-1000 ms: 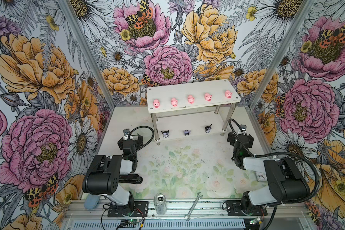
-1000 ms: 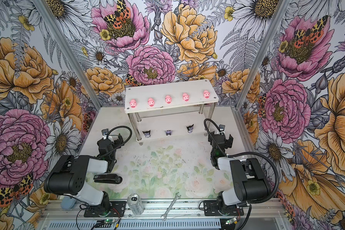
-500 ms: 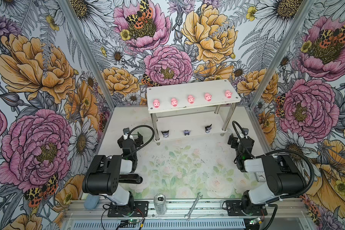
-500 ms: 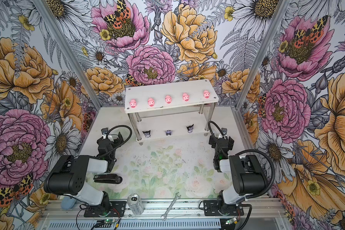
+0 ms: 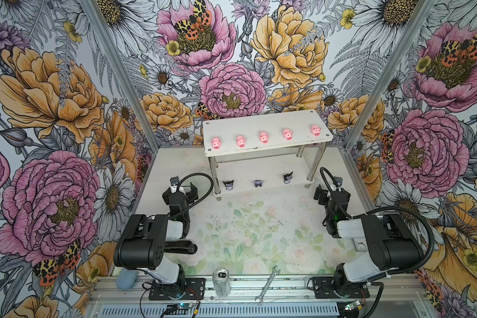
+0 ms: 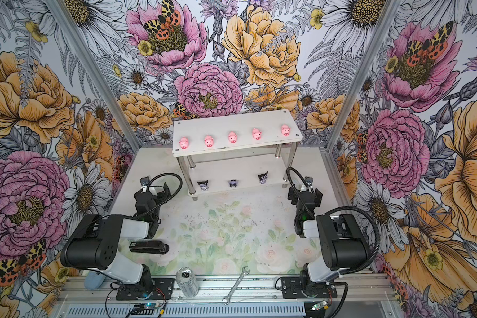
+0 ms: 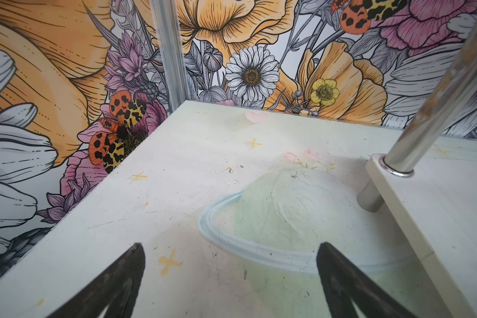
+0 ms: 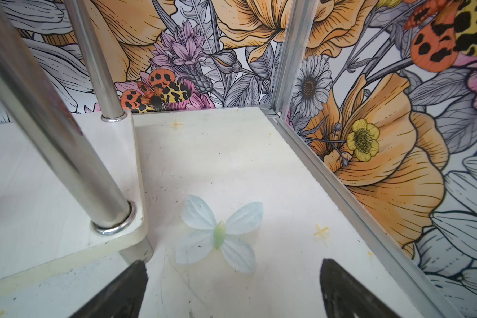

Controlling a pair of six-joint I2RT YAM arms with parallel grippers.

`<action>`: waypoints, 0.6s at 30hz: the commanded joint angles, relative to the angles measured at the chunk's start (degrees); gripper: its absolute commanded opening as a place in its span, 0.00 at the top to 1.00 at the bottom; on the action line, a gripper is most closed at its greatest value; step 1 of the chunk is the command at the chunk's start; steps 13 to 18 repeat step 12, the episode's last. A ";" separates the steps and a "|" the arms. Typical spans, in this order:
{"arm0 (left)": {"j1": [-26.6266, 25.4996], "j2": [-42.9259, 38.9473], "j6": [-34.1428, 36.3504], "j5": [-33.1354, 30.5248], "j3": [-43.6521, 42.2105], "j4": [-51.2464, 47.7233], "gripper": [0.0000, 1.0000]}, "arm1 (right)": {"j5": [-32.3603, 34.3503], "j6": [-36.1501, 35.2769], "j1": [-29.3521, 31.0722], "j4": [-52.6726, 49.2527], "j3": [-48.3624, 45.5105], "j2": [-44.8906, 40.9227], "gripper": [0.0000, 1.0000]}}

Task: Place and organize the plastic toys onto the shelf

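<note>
Movement over the last second is slight: the right arm has eased back a little beside the shelf (image 5: pixel 267 121), the left arm has not stirred, and no toy has shifted. That reads as arms settling after the work, so the task looks finished.

The left end effector (image 7: pixel 230 245) has its fingers spread wide with nothing between them, low over the counter (image 5: pixel 259 234) just beside the shelf's lower left corner. The right end effector (image 8: pixel 233 261) is equally spread and empty by the lower right corner.

Count: five pink pigs (image 5: pixel 263 136) in an evenly spaced row on the top tier, snouts forward; three dark figurines (image 5: pixel 257 183) in a row along the lower tier. No toy remains on the counter. Off at the front rail stand one clear can (image 5: pixel 221 280) and one wrench (image 5: pixel 267 285), neither part of the job.
</note>
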 commanded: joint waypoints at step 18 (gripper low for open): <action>0.02 -0.32 0.75 1.15 0.86 2.04 0.01 | 0.52 0.11 0.46 1.59 1.48 -0.09 0.00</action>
